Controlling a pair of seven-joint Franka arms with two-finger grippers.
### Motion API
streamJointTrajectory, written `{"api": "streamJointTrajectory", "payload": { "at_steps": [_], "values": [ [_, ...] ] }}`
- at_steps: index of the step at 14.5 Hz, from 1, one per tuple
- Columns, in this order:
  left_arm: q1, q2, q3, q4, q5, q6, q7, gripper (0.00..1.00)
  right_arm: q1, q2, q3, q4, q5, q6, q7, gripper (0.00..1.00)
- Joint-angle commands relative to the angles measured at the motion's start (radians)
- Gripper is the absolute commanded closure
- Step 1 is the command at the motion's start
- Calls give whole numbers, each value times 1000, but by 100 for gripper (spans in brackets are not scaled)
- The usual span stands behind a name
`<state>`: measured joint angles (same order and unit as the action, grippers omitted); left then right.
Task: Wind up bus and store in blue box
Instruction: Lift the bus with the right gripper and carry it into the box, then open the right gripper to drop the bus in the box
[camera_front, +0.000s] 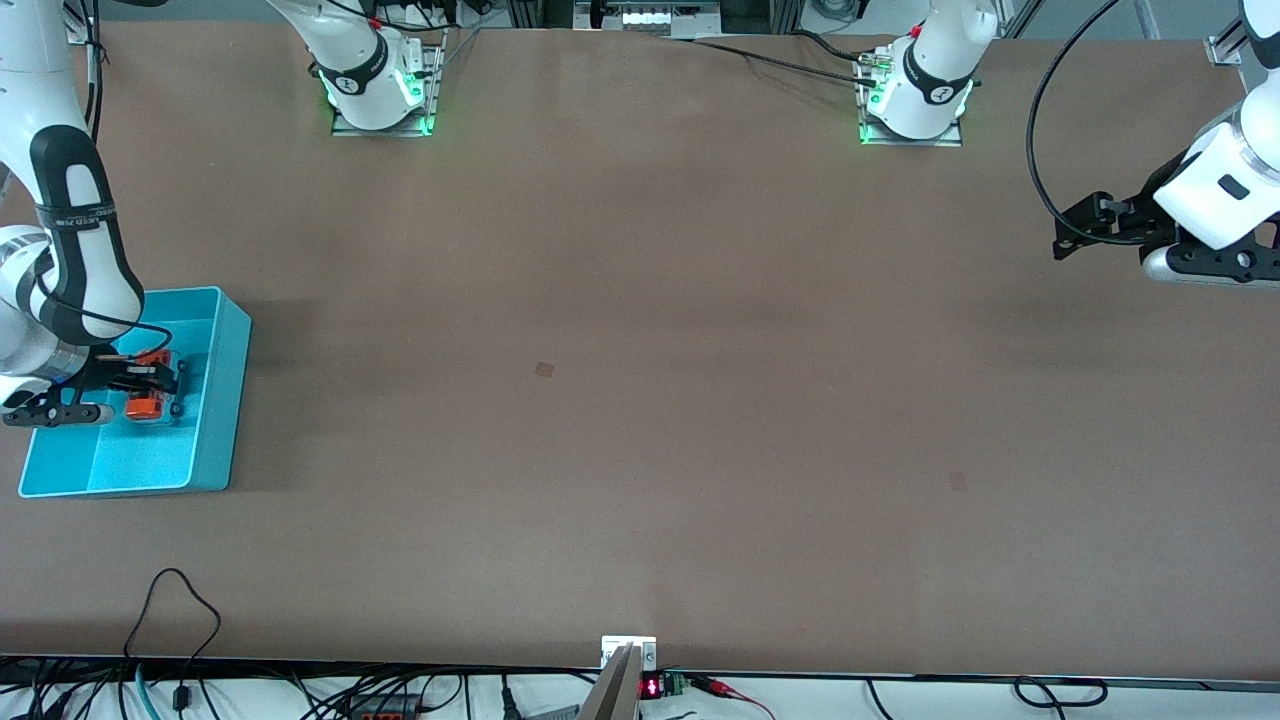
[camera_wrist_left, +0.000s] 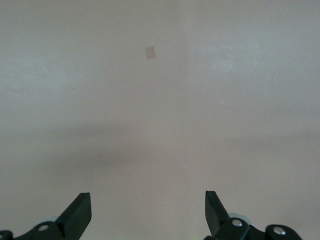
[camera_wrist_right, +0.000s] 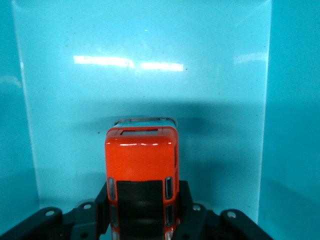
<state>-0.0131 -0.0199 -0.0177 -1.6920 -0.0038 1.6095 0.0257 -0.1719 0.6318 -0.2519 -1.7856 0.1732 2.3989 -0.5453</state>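
brown table (camera_front: 640, 400), one blue box (camera_front: 225, 400), right end effector (camera_front: 150, 385) gripping one bus (camera_wrist_right: 141, 175), left end effector (camera_wrist_left: 147, 212) open

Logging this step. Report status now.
Right gripper shut on the bus, inside the blue box. Left gripper open, waiting over bare table at its own end. Nothing in the way.
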Motion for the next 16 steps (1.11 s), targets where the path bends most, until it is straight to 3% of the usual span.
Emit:
{"api": "streamJointTrajectory", "payload": {
  "at_steps": [1,3,4,5,6,16],
  "values": [
    [-1,0,-2,20,1,-22,-1,0,-8,38,6,8,41,48,-37,69],
    [-1,-2,-2,20,1,-22,-1,0,-8,45,6,9,42,49,-42,69],
    [-1,0,-2,20,1,-22,-1,0,-8,43,6,9,42,48,-42,60],
    [-1,0,-2,20,-1,-23,-1,0,-5,37,8,11,42,46,-38,17],
    [-1,0,-2,20,1,-22,-1,0,-1,26,10,11,42,45,-42,0],
    [1,0,-2,20,-1,-23,-1,0,26,-190,83,101,49,-185,24,0]
  ]
}}
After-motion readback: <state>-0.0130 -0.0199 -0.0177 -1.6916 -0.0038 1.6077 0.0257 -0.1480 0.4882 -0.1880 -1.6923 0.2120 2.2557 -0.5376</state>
